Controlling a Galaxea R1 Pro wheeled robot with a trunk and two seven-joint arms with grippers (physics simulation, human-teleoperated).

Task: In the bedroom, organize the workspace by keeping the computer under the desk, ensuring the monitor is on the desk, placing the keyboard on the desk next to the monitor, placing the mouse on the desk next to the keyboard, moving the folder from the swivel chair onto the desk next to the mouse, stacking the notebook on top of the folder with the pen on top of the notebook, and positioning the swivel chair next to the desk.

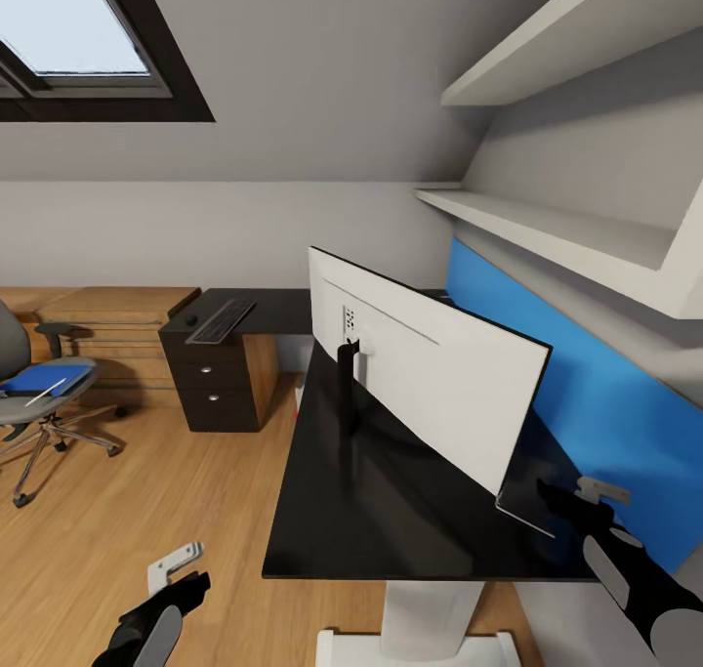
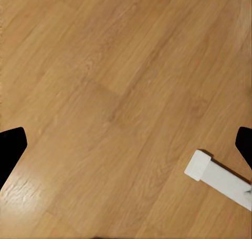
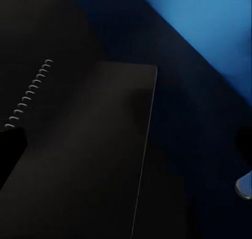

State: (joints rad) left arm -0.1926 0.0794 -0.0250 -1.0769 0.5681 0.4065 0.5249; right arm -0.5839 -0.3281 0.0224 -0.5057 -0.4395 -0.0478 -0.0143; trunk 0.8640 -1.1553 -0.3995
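Head view, worktop: I see the black L-shaped worktop [image 1: 391,521] with its blue back panel [image 1: 586,394]; the monitor [image 1: 439,384] stands on it, white back toward me.
Head view, far end: keyboard [image 1: 221,319] and mouse [image 1: 191,320] lie side by side on the far wing.
Head view, chair: swivel chair [image 1: 29,394] sits well apart on the wooden floor [image 1: 146,511], carrying the folder [image 1: 41,379] and the pen [image 1: 46,392].
Head view, grippers: left gripper [image 1: 186,574] hangs over the floor; right gripper [image 1: 576,501] is near the monitor's edge.
Left wrist view: fingers spread, released, over floor and a white pedestal foot [image 2: 220,178].
Right wrist view: spiral-bound notebook [image 3: 84,144] lies flat on the worktop; I cannot tell that gripper's state.
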